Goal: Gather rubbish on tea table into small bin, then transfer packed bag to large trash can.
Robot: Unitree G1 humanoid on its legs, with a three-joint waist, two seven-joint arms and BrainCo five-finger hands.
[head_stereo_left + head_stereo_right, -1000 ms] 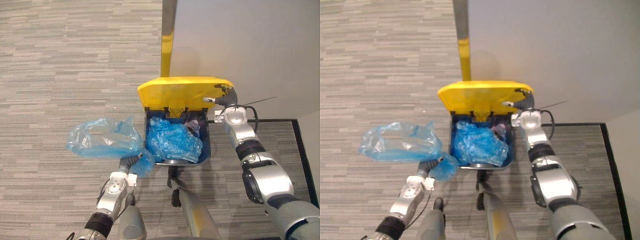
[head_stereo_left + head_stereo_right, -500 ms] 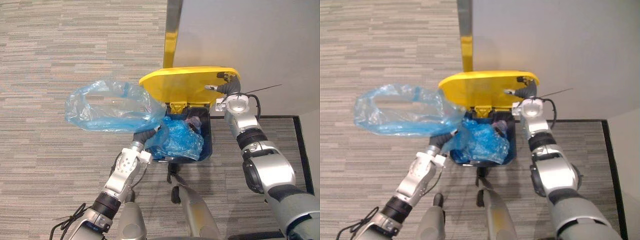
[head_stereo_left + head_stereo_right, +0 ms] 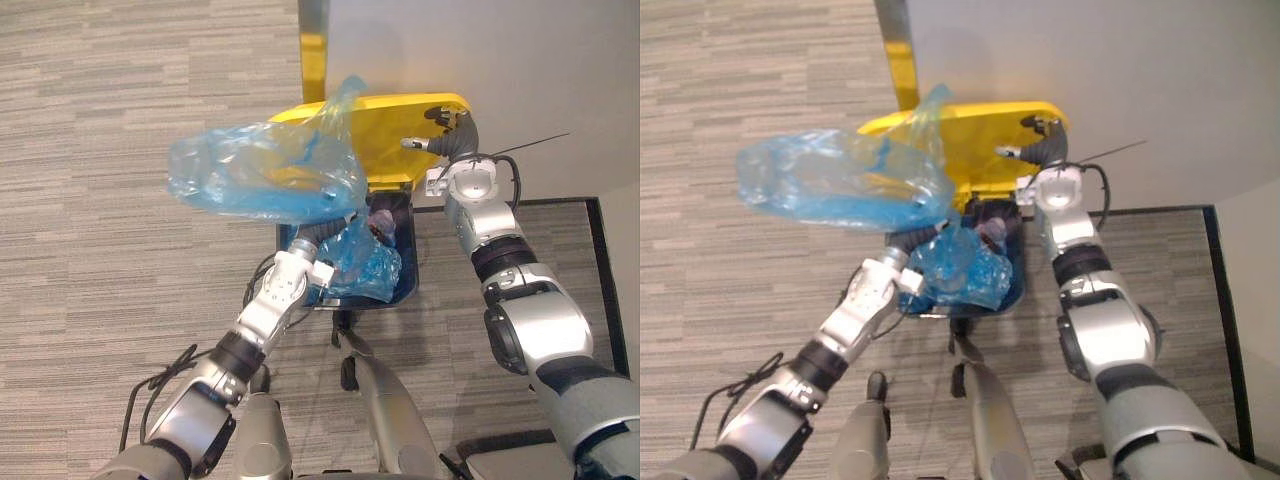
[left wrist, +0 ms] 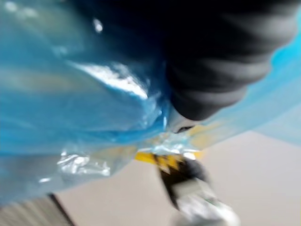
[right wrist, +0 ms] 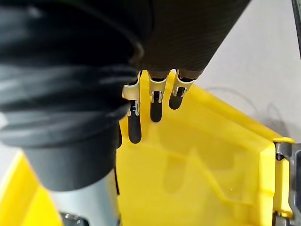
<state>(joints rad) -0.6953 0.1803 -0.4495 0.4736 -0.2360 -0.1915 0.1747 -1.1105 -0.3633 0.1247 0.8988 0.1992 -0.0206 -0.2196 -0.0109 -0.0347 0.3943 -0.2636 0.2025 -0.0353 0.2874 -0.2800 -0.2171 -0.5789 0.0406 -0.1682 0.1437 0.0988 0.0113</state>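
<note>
Two hands busy: R hand, fingers flat on yellow lid, props large trash can open. L hand hoists packed blue bag above the opening for the drop; grip hidden by plastic, can't tell.

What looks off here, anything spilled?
Nothing spilled. The blue bag at the left hand balloons sideways across the yellow lid that the right hand props open; the bin already holds another bag.
</note>
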